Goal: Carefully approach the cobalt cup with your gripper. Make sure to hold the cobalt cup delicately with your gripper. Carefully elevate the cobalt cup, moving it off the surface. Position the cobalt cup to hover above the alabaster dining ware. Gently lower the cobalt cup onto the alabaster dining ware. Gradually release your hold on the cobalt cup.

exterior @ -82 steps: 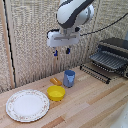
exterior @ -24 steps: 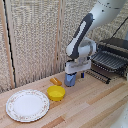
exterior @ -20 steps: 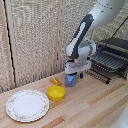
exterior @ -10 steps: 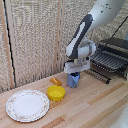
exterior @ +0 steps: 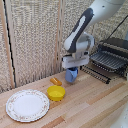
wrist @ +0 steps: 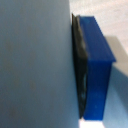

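The white block gripper point(exterior: 71, 69) clamps the small blue plastic cup point(exterior: 72, 75), probably by its rim; light, stiff, slippery, so gentle pressure.

So about four seconds back the arm was way up high with the claw point(exterior: 73, 69) hanging in the air above the cobalt cup point(exterior: 72, 75), nothing touching it. A second or so ago it had already come down and the claw was wrapped around the cup, with the cup sitting on the tabletop point(exterior: 90, 102). Now the cup has come up off the wood, clamped in the claw, bottom edge clearly higher than it was half a second ago. It's also drifted a little toward the exterior view's left. In the wrist view the cup wall fills most of the shot, pressed right against a blue-tipped finger point(wrist: 97, 70).
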